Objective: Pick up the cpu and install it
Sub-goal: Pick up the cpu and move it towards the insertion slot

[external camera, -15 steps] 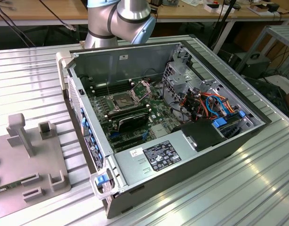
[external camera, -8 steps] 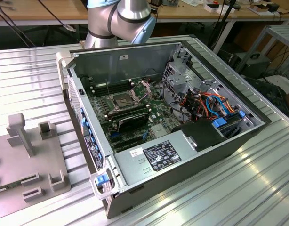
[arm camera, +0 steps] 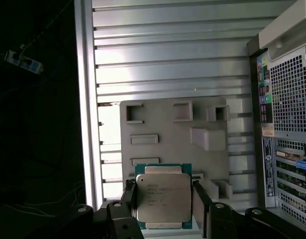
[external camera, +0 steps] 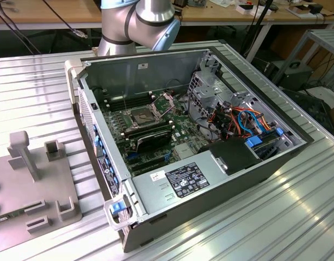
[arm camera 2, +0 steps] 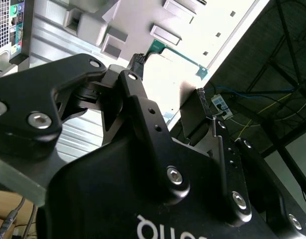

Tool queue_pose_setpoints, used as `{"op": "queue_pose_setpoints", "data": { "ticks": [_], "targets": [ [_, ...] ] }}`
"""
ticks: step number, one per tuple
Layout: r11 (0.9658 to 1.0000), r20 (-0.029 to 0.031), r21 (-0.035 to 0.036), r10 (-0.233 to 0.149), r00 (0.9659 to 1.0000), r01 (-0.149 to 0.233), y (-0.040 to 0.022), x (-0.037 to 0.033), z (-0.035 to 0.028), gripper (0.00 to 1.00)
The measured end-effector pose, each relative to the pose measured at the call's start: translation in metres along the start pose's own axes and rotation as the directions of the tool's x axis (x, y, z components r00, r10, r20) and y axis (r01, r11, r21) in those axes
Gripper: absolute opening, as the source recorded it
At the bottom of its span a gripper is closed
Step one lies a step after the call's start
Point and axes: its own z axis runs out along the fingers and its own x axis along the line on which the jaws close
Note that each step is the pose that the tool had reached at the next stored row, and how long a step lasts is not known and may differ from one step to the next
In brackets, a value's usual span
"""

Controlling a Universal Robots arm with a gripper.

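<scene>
In the first wrist view the cpu (arm camera: 163, 196), a small square chip with a dull grey metal top and a green border, sits between my two black fingers (arm camera: 129, 195). My gripper (arm camera: 163, 200) is shut on its two opposite edges and holds it above the grey fixture plate (arm camera: 168, 132). In the second wrist view the gripper (arm camera 2: 171, 78) shows from behind, with the thin green edge of the cpu (arm camera 2: 179, 54) spanning its fingertips. The open socket (external camera: 141, 115) lies on the motherboard inside the case, its metal frame hinged up.
The open computer case (external camera: 210, 179) lies on the ribbed metal table (external camera: 297, 217); its rear panel (arm camera: 287, 124) appears in the first wrist view. The grey fixture plate (external camera: 25, 190) with raised blocks is at the exterior view's left. The arm (external camera: 137, 22) rises behind the case.
</scene>
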Motion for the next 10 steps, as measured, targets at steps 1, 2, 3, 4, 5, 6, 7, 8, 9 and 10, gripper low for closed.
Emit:
{"op": "queue_pose_setpoints", "data": {
  "ticks": [1, 2, 3, 4, 5, 6, 7, 8, 9, 10],
  "targets": [
    [1.0, 0.0001, 0.0, 0.0, 1.0, 0.0, 0.0, -0.0007, 0.0, 0.55],
    [1.0, 0.0, 0.0, 0.0, 1.0, 0.0, 0.0001, -0.0014, 0.0, 0.55],
    [1.0, 0.0, 0.0, 0.0, 1.0, 0.0, 0.0001, -0.0014, 0.0, 0.55],
    [1.0, 0.0, 0.0, 0.0, 1.0, 0.0, 0.0001, -0.0015, 0.0, 0.55],
    [1.0, 0.0, 0.0001, 0.0, 1.0, 0.0, 0.0001, -0.0016, 0.0, 0.55],
    [1.0, 0.0, 0.0, 0.0, 1.0, 0.0, 0.0001, -0.0017, 0.0, 0.55],
    [1.0, 0.0, 0.0001, 0.0, 1.0, 0.0, 0.0001, -0.0017, 0.0, 0.55],
    [1.0, 0.0, 0.0, 0.0, 1.0, 0.0, 0.0001, -0.0017, 0.0, 0.55],
    [1.0, 0.0001, 0.0, 0.0, 1.0, 0.0, 0.0001, -0.0017, 0.0, 0.55],
    [1.0, 0.0, 0.0, 0.0, 1.0, 0.0, 0.0001, -0.0019, 0.0, 0.55]
  ]
}}
